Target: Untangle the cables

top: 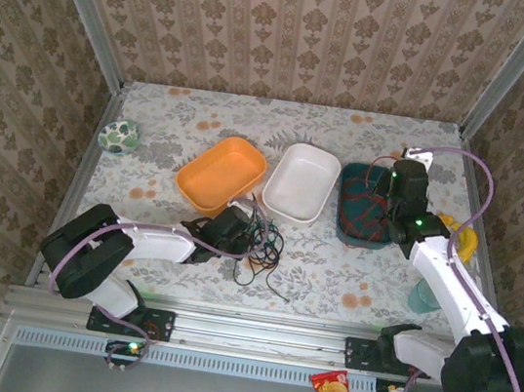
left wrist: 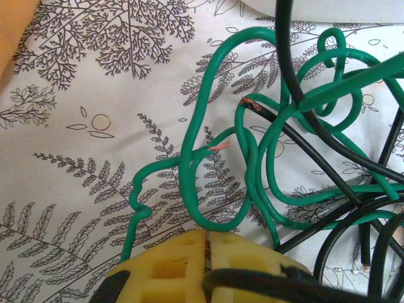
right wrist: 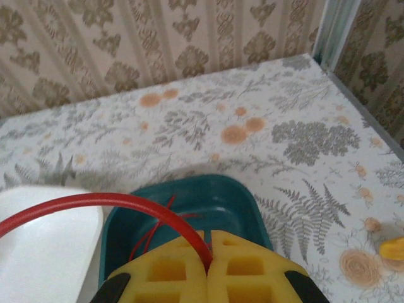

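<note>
The cables (top: 261,242) lie tangled on the floral table in front of the white tray. In the left wrist view, green cable (left wrist: 252,158) loops over black cable (left wrist: 328,136). My left gripper (left wrist: 207,237) (top: 238,222) is shut at the tangle's left edge. A black cable (left wrist: 265,278) runs out of the seam between its yellow fingers, and a green loop touches their tips. My right gripper (right wrist: 208,238) (top: 405,175) is shut on a red cable (right wrist: 95,203) above the teal tray (right wrist: 249,211). This cable arcs left, and more red cable lies inside the tray.
An orange tray (top: 223,173), a white tray (top: 301,184) and the teal tray (top: 348,184) stand in a row mid-table. A patterned cup (top: 118,135) sits far left. A yellow object (top: 463,238) and a teal cup (top: 421,297) are on the right. Patterned walls enclose the table.
</note>
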Robot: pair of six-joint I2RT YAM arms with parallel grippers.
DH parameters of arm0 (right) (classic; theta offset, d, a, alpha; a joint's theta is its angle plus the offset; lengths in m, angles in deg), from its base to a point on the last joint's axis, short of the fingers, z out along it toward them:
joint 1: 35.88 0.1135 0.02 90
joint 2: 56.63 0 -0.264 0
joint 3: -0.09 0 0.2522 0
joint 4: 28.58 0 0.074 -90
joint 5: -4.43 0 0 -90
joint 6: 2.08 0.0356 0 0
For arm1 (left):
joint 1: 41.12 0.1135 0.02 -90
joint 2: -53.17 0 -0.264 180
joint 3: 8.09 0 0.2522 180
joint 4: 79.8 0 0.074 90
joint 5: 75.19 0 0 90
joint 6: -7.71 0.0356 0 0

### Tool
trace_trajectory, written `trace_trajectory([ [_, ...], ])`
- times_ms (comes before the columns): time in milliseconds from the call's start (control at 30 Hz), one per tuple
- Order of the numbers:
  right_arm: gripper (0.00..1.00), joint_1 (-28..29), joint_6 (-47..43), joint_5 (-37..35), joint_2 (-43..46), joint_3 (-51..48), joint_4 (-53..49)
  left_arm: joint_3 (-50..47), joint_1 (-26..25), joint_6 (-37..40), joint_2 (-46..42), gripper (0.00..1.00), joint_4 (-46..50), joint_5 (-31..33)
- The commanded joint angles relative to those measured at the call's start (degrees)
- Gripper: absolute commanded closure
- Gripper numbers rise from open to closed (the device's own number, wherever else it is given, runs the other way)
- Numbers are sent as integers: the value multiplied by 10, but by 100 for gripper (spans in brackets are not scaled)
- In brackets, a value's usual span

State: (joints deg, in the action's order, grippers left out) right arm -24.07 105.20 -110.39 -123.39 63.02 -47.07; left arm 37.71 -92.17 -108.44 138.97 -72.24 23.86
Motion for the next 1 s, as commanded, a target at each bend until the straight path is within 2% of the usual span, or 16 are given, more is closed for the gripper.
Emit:
trace_trajectory([
  [0, 100, 0, 37, -95, -20, 22, 75, 4, -9, -1, 5, 100, 7, -3],
  [200, 100, 0, 102, -272, -61, 53, 83, 6, -10, 0, 3, 100, 15, -2],
  [300, 100, 0, 97, -291, -92, 66, 64, 6, -10, -1, 2, 100, 16, -2],
  [500, 100, 7, 113, -257, -123, 42, 11, 5, -11, -1, 2, 100, 19, -1],
  [967, 100, 11, 116, -44, -125, -23, -58, 11, -11, 3, 15, 100, 13, -4],
])
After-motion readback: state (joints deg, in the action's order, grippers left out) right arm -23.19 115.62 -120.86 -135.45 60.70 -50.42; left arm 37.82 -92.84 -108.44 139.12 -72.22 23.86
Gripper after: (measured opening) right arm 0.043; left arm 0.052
